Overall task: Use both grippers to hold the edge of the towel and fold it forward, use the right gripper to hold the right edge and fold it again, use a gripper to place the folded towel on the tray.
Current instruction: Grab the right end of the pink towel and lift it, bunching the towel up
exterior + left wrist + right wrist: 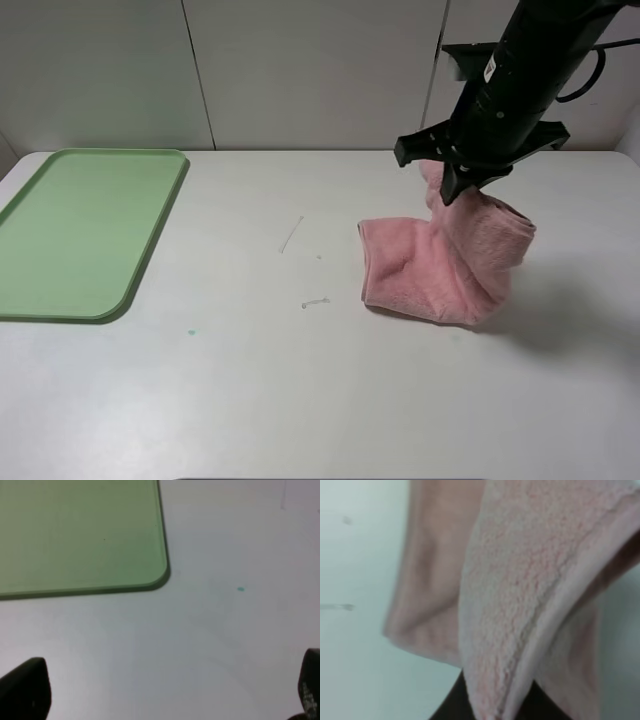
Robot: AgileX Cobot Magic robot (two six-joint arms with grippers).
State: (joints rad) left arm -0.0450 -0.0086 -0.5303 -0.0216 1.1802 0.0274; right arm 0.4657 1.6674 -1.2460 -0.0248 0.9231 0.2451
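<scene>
White desk, right tool clamping pink towel by edge, holding it up for folding; left tool hanging wide near tray.

High view down over table, left wrist near tray corner, right wrist against towel

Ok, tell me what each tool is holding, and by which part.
The right tool is shut on the towel, pinching its hem; that side is raised while the rest lies on the table. The left tool is open, holding nothing.
</scene>
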